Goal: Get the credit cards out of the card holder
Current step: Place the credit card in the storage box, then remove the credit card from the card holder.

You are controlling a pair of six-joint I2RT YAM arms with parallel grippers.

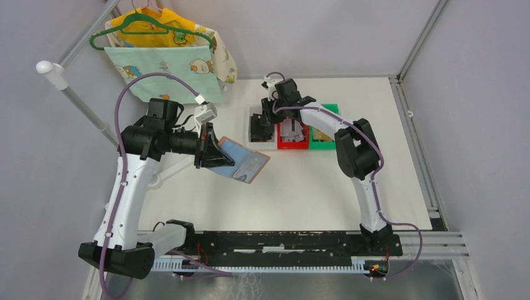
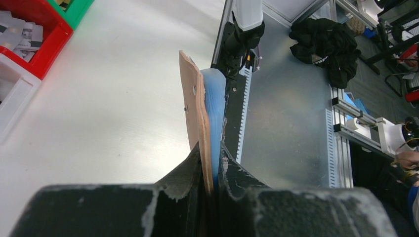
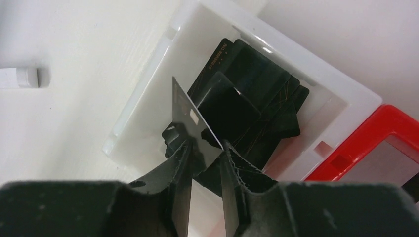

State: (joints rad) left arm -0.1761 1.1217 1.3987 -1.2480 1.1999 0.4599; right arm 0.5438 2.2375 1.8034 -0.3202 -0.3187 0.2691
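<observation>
The left gripper (image 2: 211, 148) is pressed together on the open holder (image 1: 247, 164), keeping it above the table (image 1: 300, 200) at about 9 o'clock from centre, blue inside turned up. At 12 o'clock the right gripper (image 3: 205, 148) hangs over the white bin (image 3: 291, 49), which sits at 9 o'clock of the red bin (image 1: 292, 146) with its pale cards (image 1: 290, 132). Its fingers stand slightly apart with a dark card (image 3: 190, 116) upright between them, leaning on one finger, above a black stack (image 3: 257, 98).
</observation>
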